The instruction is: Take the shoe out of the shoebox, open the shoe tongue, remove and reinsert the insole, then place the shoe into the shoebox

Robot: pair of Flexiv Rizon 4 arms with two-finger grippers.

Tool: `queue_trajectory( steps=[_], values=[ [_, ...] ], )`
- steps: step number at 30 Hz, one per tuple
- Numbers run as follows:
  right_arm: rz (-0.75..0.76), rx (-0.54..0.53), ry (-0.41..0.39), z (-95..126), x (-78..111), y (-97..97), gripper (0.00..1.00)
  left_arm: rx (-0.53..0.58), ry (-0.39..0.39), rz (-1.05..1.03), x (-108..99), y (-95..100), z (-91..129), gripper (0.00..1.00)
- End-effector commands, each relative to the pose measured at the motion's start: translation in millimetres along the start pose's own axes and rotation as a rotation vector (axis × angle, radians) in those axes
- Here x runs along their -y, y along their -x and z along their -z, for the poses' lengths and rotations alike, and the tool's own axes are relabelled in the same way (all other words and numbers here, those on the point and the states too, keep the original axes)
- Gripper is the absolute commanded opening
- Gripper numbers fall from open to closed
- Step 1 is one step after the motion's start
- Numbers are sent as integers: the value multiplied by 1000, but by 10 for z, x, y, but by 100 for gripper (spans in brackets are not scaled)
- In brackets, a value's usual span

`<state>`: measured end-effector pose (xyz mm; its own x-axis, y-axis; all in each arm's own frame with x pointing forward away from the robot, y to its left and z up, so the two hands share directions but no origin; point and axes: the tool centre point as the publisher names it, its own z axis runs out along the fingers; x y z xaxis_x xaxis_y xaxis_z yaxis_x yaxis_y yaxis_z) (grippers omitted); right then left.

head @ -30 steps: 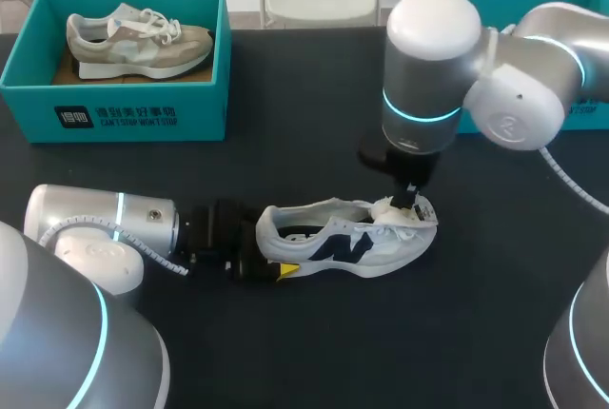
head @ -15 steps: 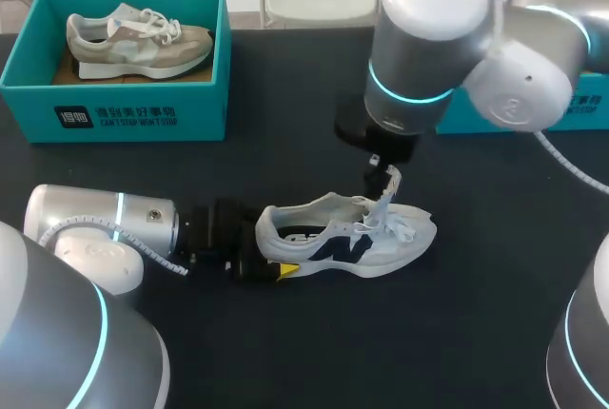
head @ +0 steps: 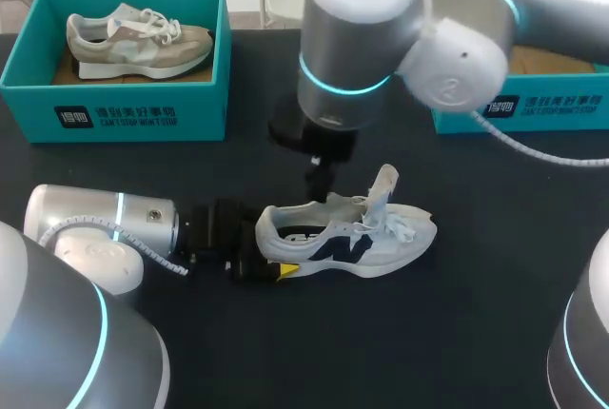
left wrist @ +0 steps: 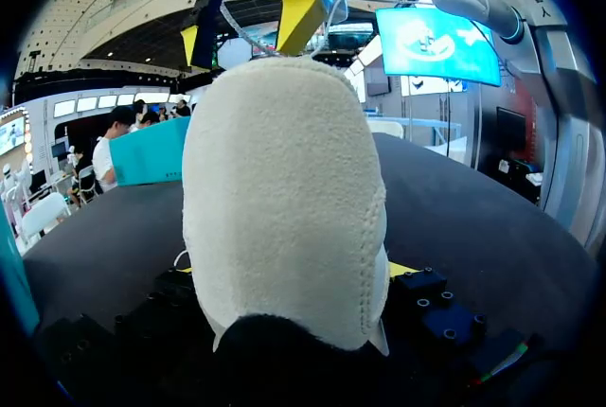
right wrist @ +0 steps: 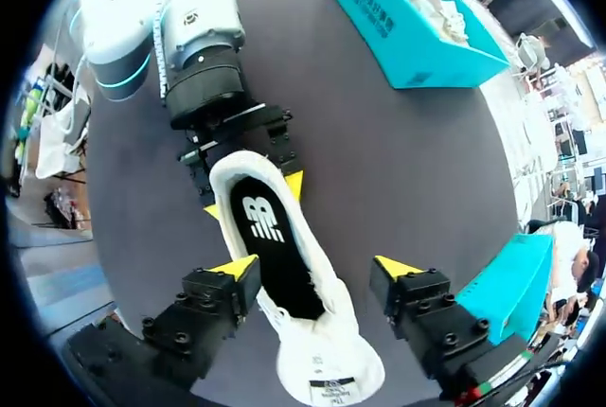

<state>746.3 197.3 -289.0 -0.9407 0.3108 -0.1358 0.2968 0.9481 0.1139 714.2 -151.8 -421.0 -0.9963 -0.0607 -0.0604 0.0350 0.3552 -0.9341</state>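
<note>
From where I stand, the white sneaker with a navy side logo [head: 347,238] lies on its sole on the black table [head: 428,333]. The left gripper [head: 269,259] clamps its heel from both sides. The right gripper [right wrist: 317,270] hangs over the shoe's mouth with its fingers spread apart, gripping nothing. The pale tongue [head: 383,184] stands lifted, and the black insole [right wrist: 270,246] shows inside. Well apart at the back, a teal cardboard shoebox [head: 114,114] holds a beige sneaker [head: 138,40]. A second teal box [head: 533,109] sits to the right.
</note>
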Motion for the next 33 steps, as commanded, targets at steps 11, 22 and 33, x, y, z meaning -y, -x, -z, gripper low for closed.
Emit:
queue_trajectory(
  steps=[11, 22, 33],
  values=[
    [-8, -42, -50, -230, -193, -234, 0, 0, 4, 0, -33, 5, -31, 0],
    [-7, -46, -48, -324, -162, -256, 0, 0, 4, 0, -33, 5, -31, 0],
    [5, -115, -8, -786, 198, -299, 0, 0, 4, 0, -33, 5, -31, 0]
  ],
)
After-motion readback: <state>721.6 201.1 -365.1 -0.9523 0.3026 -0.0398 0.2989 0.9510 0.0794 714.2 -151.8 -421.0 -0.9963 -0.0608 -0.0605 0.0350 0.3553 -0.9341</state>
